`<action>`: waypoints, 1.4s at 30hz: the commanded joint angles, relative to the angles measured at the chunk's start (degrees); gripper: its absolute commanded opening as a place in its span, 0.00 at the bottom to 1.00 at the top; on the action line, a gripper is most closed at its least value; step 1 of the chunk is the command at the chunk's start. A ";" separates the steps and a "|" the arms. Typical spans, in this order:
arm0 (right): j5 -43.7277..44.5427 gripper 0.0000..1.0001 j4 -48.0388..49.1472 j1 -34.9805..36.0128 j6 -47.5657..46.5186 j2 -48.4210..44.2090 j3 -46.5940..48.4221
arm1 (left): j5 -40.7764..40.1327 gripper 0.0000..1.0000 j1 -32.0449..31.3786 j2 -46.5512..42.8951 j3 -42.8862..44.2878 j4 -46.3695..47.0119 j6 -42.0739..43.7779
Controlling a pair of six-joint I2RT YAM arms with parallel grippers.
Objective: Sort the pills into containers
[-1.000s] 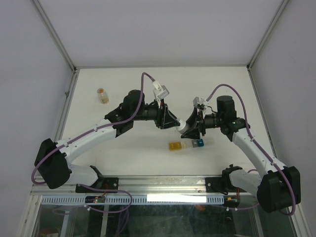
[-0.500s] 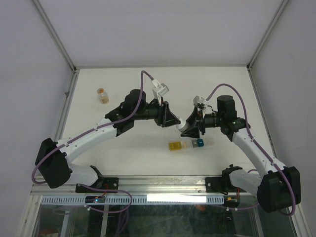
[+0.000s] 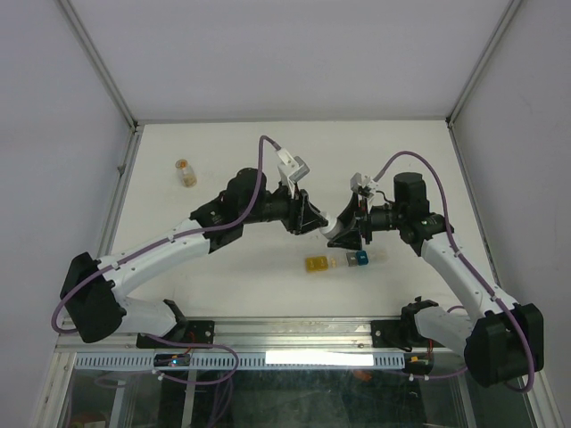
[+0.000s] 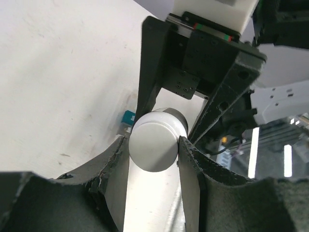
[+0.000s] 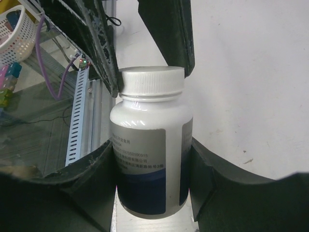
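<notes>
A white pill bottle (image 5: 149,145) with a white cap (image 5: 152,79) and a blue and grey label is held in the air between both grippers; it also shows in the top view (image 3: 332,228). My right gripper (image 5: 152,159) is shut on the bottle's body. My left gripper (image 4: 154,145) is shut on the cap (image 4: 153,147), seen end-on. The containers (image 3: 337,261), a strip with a yellow and a teal compartment, lie on the table just below the grippers. A teal corner of the strip (image 4: 128,116) shows in the left wrist view. No loose pills show.
A small vial with orange contents (image 3: 185,172) stands at the far left of the white table (image 3: 401,160). The metal rail of the table's near edge (image 3: 294,330) runs behind the arm bases. Grey walls enclose the table.
My left gripper has hardly moved and is still shut on the bottle's cap. The right gripper and the bottle have hardly moved.
</notes>
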 commanded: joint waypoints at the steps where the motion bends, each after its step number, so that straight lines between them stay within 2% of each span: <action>1: -3.96 0.00 7.87 -0.23 1.49 -1.50 2.68 | 5.45 0.15 -3.79 -3.45 -3.03 -2.60 16.08; 3: -4.59 0.00 8.14 -0.22 1.29 -1.51 2.49 | 6.67 0.16 -3.75 -4.15 -3.95 -2.52 19.50; 10: -6.40 0.00 8.32 -0.19 0.23 -1.81 1.96 | 17.01 0.17 -3.45 0.49 -1.01 -2.38 21.97; 17: -7.35 0.00 7.84 -0.24 -1.05 -2.04 1.75 | 24.38 0.20 -3.37 1.20 -2.05 -3.51 35.34; 19: -7.45 0.00 7.54 -0.24 -1.41 -2.21 1.77 | 24.61 0.26 -2.85 0.77 -2.32 -3.20 38.51; 22: -7.55 0.00 7.23 -0.22 -1.94 -2.30 1.75 | 25.03 0.40 -1.28 -0.19 -2.42 -1.05 38.43; 27: -7.93 0.00 6.85 -0.23 -2.28 -2.18 1.82 | 20.37 0.74 -0.61 -3.62 -5.85 7.56 32.93; 32: -8.00 0.00 6.55 -0.21 -2.58 -2.22 1.87 | 13.71 0.98 -0.39 -10.07 -12.57 18.45 27.40; 36: -7.93 0.00 5.96 -0.21 -3.14 -2.16 2.03 | 5.20 0.99 -0.37 -16.31 -17.23 24.64 19.30; 39: -7.74 0.00 5.56 -0.23 -3.63 -2.05 2.17 | -4.85 0.99 -0.27 -21.57 -20.77 26.60 3.85; 42: -7.80 0.00 5.46 -0.30 -3.77 -1.78 2.07 | -7.82 0.99 -0.19 -23.80 -21.29 26.16 -9.52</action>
